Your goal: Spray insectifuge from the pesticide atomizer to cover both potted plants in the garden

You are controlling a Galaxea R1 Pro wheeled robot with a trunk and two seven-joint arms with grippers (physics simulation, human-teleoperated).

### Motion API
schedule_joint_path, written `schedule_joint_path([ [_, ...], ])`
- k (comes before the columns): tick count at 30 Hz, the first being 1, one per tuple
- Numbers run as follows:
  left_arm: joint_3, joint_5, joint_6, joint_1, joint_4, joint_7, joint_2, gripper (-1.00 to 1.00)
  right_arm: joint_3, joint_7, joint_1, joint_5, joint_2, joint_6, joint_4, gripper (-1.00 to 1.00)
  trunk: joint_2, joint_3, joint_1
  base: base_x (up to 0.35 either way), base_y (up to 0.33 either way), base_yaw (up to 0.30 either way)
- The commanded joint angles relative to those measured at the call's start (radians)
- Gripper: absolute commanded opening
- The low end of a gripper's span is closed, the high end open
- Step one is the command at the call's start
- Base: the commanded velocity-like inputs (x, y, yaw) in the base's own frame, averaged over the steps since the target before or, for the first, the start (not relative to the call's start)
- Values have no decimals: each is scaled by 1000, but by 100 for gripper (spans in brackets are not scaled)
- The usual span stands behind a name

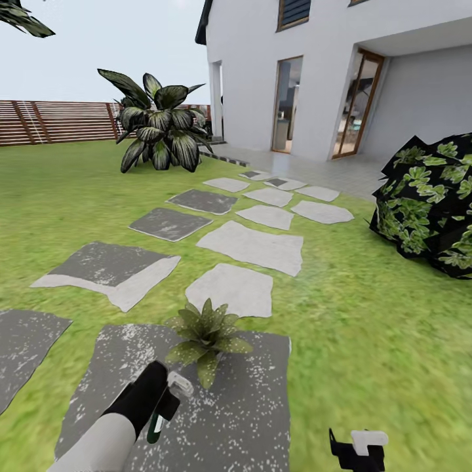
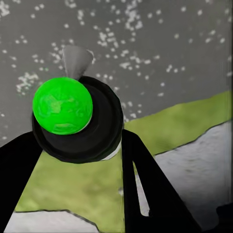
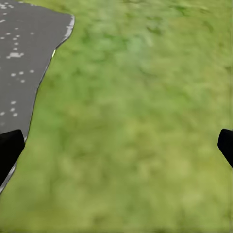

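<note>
Your left arm comes in at the bottom of the head view, and your left gripper (image 1: 159, 401) is clamped on the pesticide atomizer (image 1: 165, 405). Its small nozzle is grey. From the left wrist, the atomizer (image 2: 73, 119) shows a dark round body and a bright green end, gripped between the two black fingers (image 2: 145, 189) over speckled grey stone.

Beyond that, going by size: the white house (image 1: 314, 72) fills the upper right, and the lawn (image 1: 367, 328) spreads across most of the ground. You see the slatted wooden fence (image 1: 59, 121) at the far left, a dark leafy bush (image 1: 429, 203) at the right edge and a big dark-leaved shrub (image 1: 160, 124) by the house corner. Grey stepping stones (image 1: 252, 246) run toward the door. The potted plant sits on the nearest stone (image 1: 242, 406).

Your right gripper (image 1: 359, 449) hangs low at the right, spread wide with nothing in it; its fingertips (image 3: 9, 148) sit at the frame edges over grass.
</note>
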Motion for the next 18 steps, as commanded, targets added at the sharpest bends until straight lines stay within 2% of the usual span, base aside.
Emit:
schedule_joint_path([
  [1,12,-12,1,0,-1,-9,-1,-100,9,-3,0,-9,-1,-3,1,100,0,-1,0,0,0,0],
  [5,14,-11,1,1,-2,-9,-2,-100,9,-3,0,-9,-1,-2,1,100,0,-1,0,77,0,0],
  [12,14,-10,1,1,-1,-9,-6,-100,9,-3,0,-9,0,-1,-1,100,0,-1,0,303,0,0],
  [18,13,-16,1,4,10,-9,-7,-100,9,-3,0,-9,0,-1,-1,100,0,-1,0,59,0,0],
])
